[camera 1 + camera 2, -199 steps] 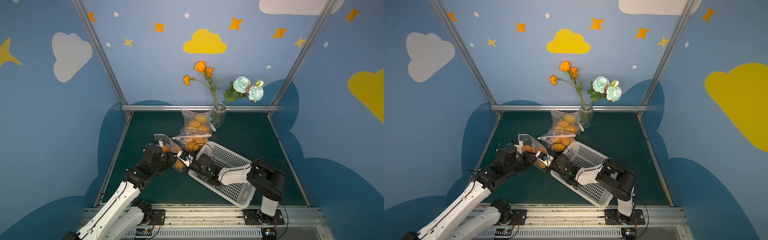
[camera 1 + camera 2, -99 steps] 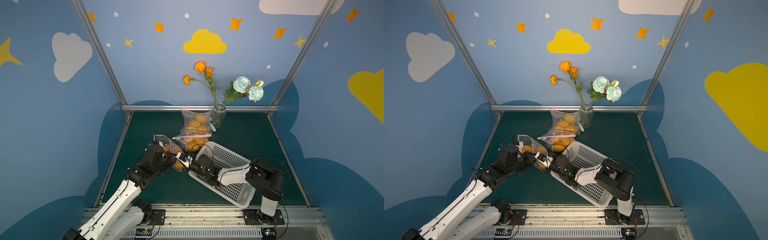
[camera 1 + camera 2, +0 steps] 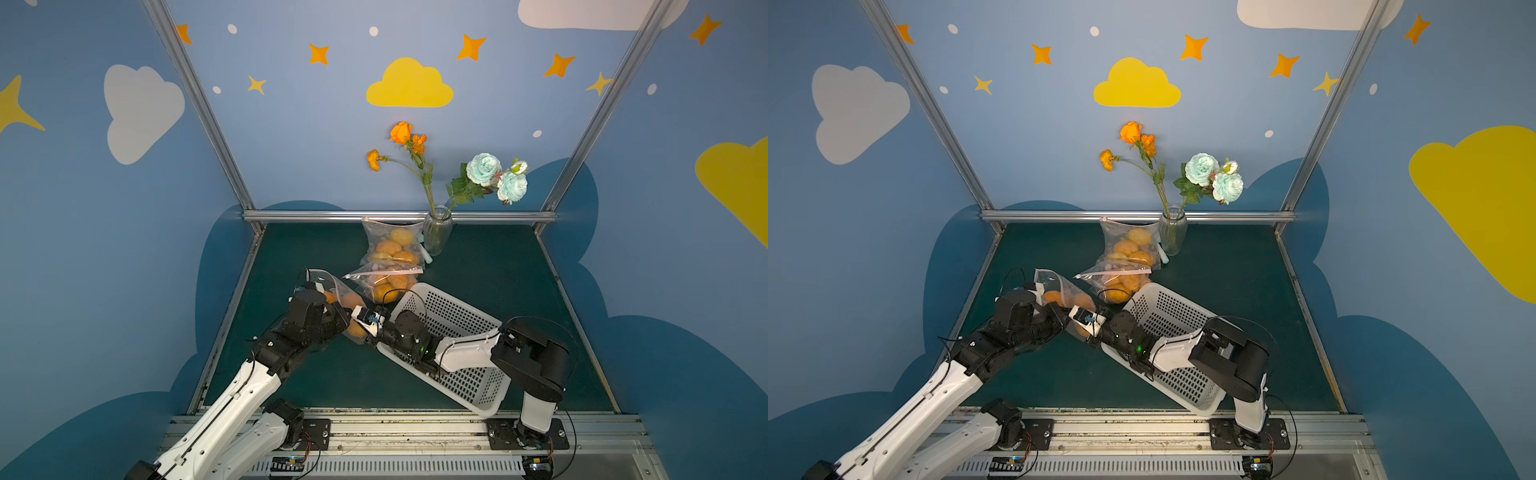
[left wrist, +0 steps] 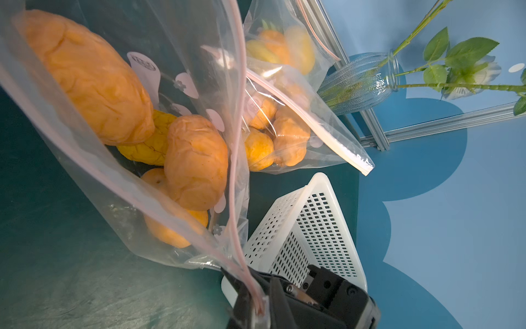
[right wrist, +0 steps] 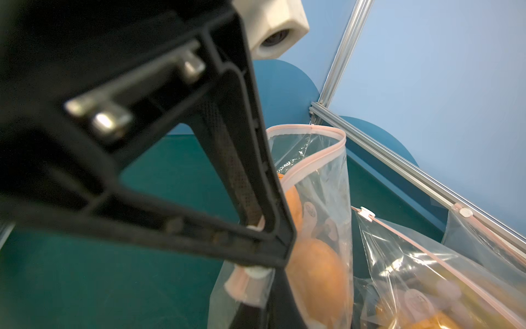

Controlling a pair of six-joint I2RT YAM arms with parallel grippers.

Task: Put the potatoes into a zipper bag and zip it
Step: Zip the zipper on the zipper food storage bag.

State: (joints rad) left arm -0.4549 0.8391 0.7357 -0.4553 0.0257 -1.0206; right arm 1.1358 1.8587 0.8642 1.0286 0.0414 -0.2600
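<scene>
Left gripper (image 5: 269, 242): looks squeezed right down on the pink zip strip (image 4: 234, 148) of the open bag (image 3: 328, 282). It's close to one corner, and only a sliver of strip shows between the tips.
Right gripper (image 5: 253, 302): clamped tight on that same bag's corner, just beside the left one, so the two claws nearly touch.
Open bag: hangs between the claws, a bit left of the middle of the tabletop (image 3: 498, 266). The mouth gapes wide at the end away from the claws. Honestly can't tell if its bottom rests on the tabletop.
Potatoes (image 4: 91, 79): wrinkly orange ones plus a yellow one, at least four, sitting inside the open bag. More are in two other bags.
Middle bag (image 3: 374, 279): lies about mid-tabletop, just beside the basket's rim, its zip strip lying flat.
Back bag (image 3: 386, 249): leans at the back edge, right next to the vase.
White basket (image 3: 453, 316): standing upright, running from the middle toward the front edge on the right side, with the right arm lying across it.
Glass vase (image 3: 436, 232): middle of the back edge, holding orange and pale blue flowers (image 3: 484, 170).
</scene>
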